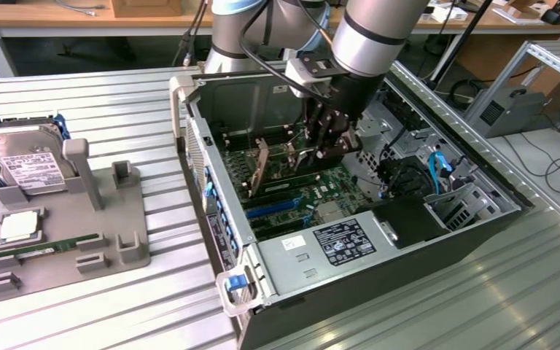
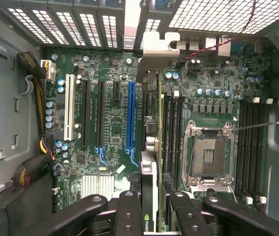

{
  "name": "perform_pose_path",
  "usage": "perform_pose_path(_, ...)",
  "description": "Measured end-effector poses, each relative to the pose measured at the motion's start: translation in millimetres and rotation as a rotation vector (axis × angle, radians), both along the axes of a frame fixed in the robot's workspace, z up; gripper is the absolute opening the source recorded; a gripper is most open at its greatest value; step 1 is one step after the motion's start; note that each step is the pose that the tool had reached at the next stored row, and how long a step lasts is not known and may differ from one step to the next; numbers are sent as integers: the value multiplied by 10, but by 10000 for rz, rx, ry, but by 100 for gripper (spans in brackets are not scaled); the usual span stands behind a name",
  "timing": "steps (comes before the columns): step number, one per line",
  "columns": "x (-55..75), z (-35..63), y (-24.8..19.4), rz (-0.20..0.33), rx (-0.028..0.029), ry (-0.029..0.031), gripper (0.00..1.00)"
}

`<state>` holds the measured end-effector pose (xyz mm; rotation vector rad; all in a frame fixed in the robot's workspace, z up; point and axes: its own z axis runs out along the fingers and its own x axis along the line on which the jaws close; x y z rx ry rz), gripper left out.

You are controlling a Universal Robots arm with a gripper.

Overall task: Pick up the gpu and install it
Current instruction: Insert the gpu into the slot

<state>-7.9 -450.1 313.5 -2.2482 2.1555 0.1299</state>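
Black-fingered gripper point(image 1: 324, 149) clamped on the thin dark gpu card with silver bracket point(image 2: 149, 147), held edge-on inside the open black computer case point(image 1: 455, 233), just above the green motherboard point(image 2: 105, 123). Beside the card: blue slot point(image 2: 130, 115), empty silver processor socket point(image 2: 207, 155). Outside the case: grey holder tray point(image 1: 125, 219) with silver hard drive point(image 1: 29, 169).

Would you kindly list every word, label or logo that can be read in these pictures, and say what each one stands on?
Nothing reads as whole words.
Green and white logo on the gpu edge, held in the tool: partly cut off, unreadable.
White label on the hard drive: print too small.
Black label on the power supply: too small.
Printing on the motherboard: too small.
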Motion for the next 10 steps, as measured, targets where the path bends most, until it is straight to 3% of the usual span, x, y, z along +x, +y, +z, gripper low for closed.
perform_pose_path(10, -63, -31, -4, 0, 2, -1, 27)
